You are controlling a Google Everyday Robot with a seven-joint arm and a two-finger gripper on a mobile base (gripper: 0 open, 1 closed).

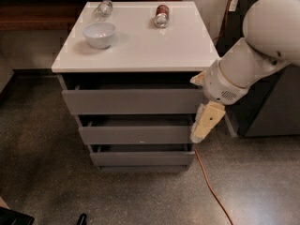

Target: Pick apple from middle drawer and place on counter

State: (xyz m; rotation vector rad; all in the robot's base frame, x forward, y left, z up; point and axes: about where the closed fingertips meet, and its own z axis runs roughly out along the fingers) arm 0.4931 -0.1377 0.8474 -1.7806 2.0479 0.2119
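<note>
We see our arm [253, 55], big, round and white, with a grey patch of tiny holes near its end. Our gripper [206, 123] is pale yellow, just right of the middle drawer [136, 135].

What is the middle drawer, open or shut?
Open: the middle drawer shows its dark inside above its front. The gripper hangs at its right end.
</note>
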